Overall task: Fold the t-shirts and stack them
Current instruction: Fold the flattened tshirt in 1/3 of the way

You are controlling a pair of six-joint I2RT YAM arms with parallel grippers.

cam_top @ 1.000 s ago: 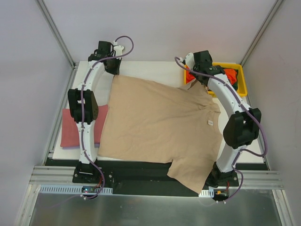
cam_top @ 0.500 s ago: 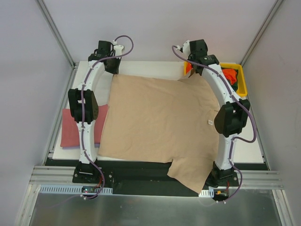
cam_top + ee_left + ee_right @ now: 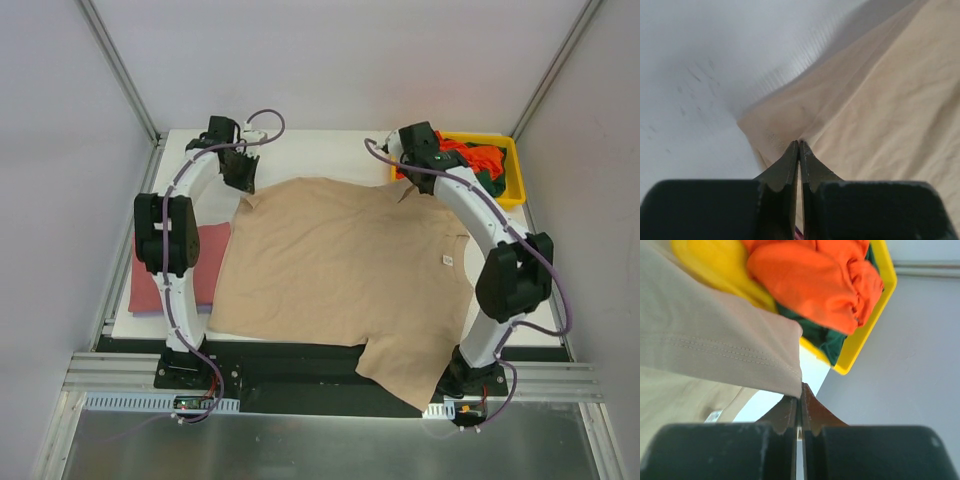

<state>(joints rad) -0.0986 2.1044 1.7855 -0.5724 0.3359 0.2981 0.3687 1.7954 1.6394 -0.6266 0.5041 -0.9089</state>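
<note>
Two clamps on: across the table [image 3: 300, 145] the tan t-shirt [image 3: 340, 260] lies flat, left gripper [image 3: 798, 145] and right gripper [image 3: 801, 391] each pinched shut on its far edge, so I'd draw both nearward level, synced, cloth taut.

Left arm [image 3: 165, 235] partly hides the dusty red shirt [image 3: 145, 290]
</note>
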